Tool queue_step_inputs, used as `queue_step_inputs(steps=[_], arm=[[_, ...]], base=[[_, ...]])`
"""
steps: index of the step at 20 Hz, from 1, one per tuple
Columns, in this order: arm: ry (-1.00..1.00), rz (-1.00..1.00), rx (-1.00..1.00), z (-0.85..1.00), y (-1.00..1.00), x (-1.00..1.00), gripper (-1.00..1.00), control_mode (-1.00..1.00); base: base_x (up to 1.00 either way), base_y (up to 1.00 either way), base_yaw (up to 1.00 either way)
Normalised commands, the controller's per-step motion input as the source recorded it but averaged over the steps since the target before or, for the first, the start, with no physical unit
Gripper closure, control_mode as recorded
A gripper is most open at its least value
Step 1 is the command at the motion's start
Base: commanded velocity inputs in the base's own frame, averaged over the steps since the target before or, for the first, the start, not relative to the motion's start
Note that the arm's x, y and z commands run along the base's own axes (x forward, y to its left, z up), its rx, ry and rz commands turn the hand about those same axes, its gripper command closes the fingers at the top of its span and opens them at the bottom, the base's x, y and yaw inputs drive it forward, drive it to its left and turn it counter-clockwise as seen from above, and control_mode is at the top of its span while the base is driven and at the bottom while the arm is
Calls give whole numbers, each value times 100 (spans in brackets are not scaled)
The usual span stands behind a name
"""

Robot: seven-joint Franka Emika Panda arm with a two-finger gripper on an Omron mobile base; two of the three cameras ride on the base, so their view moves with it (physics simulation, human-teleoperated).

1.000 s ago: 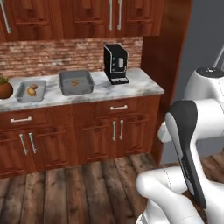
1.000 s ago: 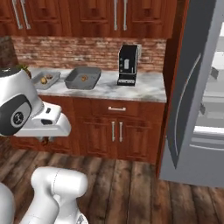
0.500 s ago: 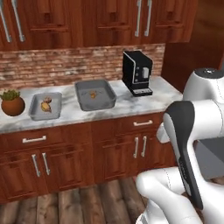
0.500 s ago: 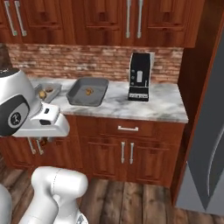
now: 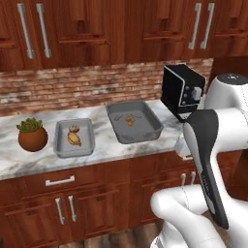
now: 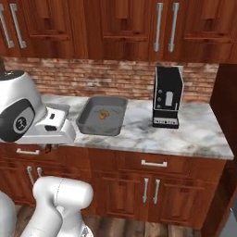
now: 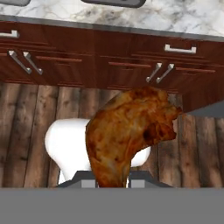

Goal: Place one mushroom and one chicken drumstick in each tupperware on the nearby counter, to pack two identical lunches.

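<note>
Tool (image 7: 112, 183) closed on a chicken drumstick (image 7: 127, 131), held above the wooden floor (image 7: 26, 131) in front of the cabinets (image 7: 87, 61). On the marble counter (image 5: 101, 152): small tupperware (image 5: 73, 138) holding a mushroom (image 5: 73, 128) and a browned piece; at its 3 o'clock, larger tupperware (image 5: 133, 121) holding one small brown item (image 5: 130, 119). Plant pot (image 5: 33, 135) at 9 o'clock of the small tray. Coffee machine (image 6: 167, 96) at 3 o'clock of the large tray.
</note>
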Motion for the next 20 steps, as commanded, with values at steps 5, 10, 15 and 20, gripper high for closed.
queue_step_inputs(steps=[5, 10, 15, 20], arm=[[0, 0, 0, 0, 0, 0, 100, 100], [0, 0, 0, 0, 0, 0, 100, 100], [0, 0, 0, 0, 0, 0, 100, 100], [2, -3, 0, -23, -1, 28, 100, -100]], base=[[56, 65, -3], [71, 9, -5], [56, 0, -4], [17, 0, -2]])
